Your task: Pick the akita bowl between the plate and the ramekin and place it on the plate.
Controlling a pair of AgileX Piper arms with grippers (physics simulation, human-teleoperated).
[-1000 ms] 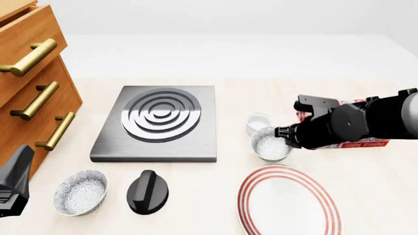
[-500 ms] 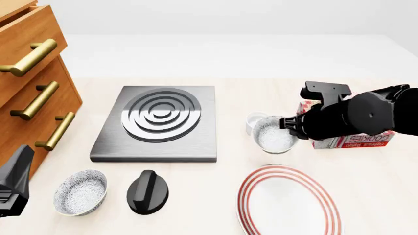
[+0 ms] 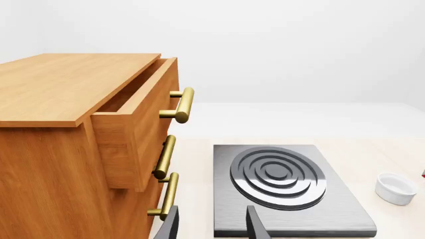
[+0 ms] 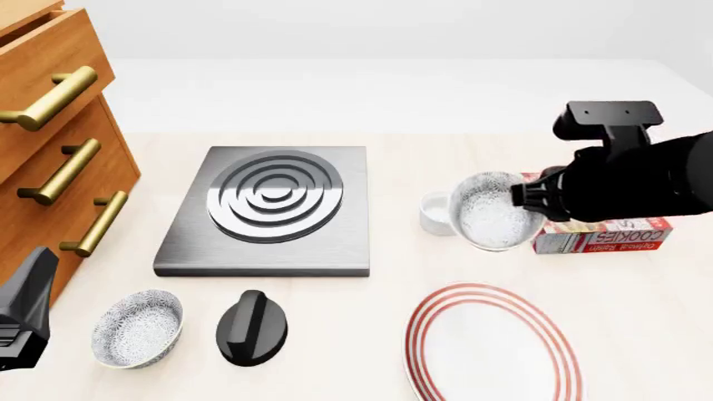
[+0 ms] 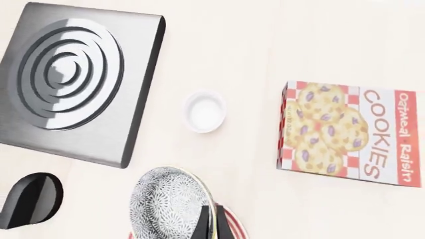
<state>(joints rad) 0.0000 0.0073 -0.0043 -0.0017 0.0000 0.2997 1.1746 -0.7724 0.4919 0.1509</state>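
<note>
- The right hand (image 4: 533, 200) comes in from the right side of the front view, its dark arm bent above the worktop (image 4: 624, 317); its fingers are pinched on the rim of the akita bowl (image 4: 495, 212), which hangs tilted clear of the worktop, its speckled inside facing the camera
- In the right wrist view the same bowl (image 5: 171, 201) shows its grey-and-white patterned outside, one dark finger (image 5: 203, 219) pressed against its edge
- The ramekin (image 4: 438, 211) stands on the worktop just beside the held bowl, on the side away from the hand; the plate (image 4: 490, 347) lies below and nearer the camera than the hand, bare of anything
- A box of oatmeal raisin cookies (image 4: 607, 236) lies flat under the right arm
- The left hand (image 3: 211, 226) shows only two dark fingertips set apart with nothing between them; it points toward the hob plate (image 3: 285, 189), with the wooden drawer unit (image 3: 86, 144) close at its side
- A second speckled bowl (image 4: 136, 327) and a black knob (image 4: 252, 327) sit near the left arm (image 4: 22, 309), well apart from the right hand
</note>
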